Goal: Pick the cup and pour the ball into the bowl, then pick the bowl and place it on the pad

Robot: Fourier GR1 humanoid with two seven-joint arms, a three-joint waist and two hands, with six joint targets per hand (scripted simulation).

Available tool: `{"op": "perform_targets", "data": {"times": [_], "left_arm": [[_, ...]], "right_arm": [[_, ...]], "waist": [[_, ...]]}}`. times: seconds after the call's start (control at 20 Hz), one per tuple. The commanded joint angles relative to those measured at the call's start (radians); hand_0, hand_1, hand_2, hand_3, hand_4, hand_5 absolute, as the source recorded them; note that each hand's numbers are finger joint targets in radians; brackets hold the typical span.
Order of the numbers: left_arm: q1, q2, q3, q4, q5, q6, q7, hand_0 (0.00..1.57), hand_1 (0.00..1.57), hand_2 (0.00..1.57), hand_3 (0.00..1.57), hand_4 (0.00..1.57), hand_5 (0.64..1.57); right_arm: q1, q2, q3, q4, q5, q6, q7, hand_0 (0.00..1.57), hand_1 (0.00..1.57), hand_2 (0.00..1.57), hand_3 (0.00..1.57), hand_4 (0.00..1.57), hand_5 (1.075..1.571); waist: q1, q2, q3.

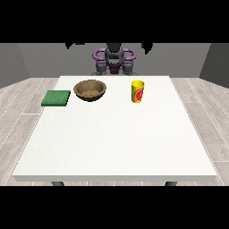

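Clearly, the large white rectangular table fills the middle and lower part of the frame, and three things stand on its far part, in the upper half of the frame. At the upper left of the table lies the flat green square pad, close to the left edge of the table. Just to the right of it, near but apart from it, stands the round brown wooden bowl, upright, with its opening turned up; its inside looks brown. Further right, well apart from the bowl, stands the yellow cup with a red mark on its side, also upright, a little right of the middle of the frame. The ball cannot be seen from this view, so I cannot tell if it is inside the cup. Behind the far edge of the table, at the top middle of the frame, is the robot with a dark grey body and purple shoulder rings. The hand at the view's left shows only as a small dark shape at the upper left, high over the far edge of the table, and the hand at the view's right shows as a similar dark shape at the upper right. Both hands are raised and well apart from the cup, the bowl and the pad, and they touch nothing. How their fingers lie, I cannot tell, because the shapes are too small. Around the table the light grey wooden floor is visible at both sides.
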Motion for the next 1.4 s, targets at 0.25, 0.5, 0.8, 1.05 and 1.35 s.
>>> {"op": "perform_targets", "data": {"times": [0.25, 0.5, 0.8, 1.05, 1.35], "left_arm": [[-0.039, 0.041, 0.089, 0.224, -0.019, -0.036, -0.364, 0.0, 0.0, 0.0, 0.0, 0.53, 1.491], [-0.05, 0.052, 0.119, 0.412, 0.001, -0.089, -0.531, 0.0, 0.0, 0.0, 0.0, 0.25, 1.475], [-0.192, 0.09, 0.162, 0.651, -0.005, -0.087, -0.526, 0.0, 0.0, 0.0, 0.0, 0.02, 1.441], [-0.21, 0.088, 0.173, 0.798, -0.007, -0.11, -0.672, 0.0, 0.0, 0.0, 0.0, 0.2, 1.429], [-0.237, 0.061, 0.187, 0.94, 0.001, -0.108, -0.782, 0.0, 0.0, 0.0, 0.0, 0.36, 1.464]], "right_arm": [[-0.084, -0.056, -0.117, 0.106, -0.087, 0.108, -0.21, 0.0, 0.0, 0.0, 0.0, 0.69, 1.551], [-0.133, -0.12, -0.204, 0.139, -0.162, 0.155, -0.202, 0.0, 0.0, 0.0, 0.0, 0.68, 1.555], [-0.069, -0.093, -0.164, 0.232, -0.117, 0.187, -0.261, 0.0, 0.0, 0.0, 0.0, 0.66, 1.56], [-0.123, -0.151, -0.236, 0.303, -0.17, 0.229, -0.266, 0.0, 0.0, 0.0, 0.0, 0.67, 1.562], [-0.173, -0.188, -0.27, 0.353, -0.186, 0.245, -0.268, 0.0, 0.0, 0.0, 0.0, 0.67, 1.564]], "waist": [[-0.021, 0.242, 0.0], [-0.041, 0.276, -0.0004], [-0.055, 0.195, -0.0001], [-0.047, 0.21, -0.0003], [-0.04, 0.239, -0.0004]]}}
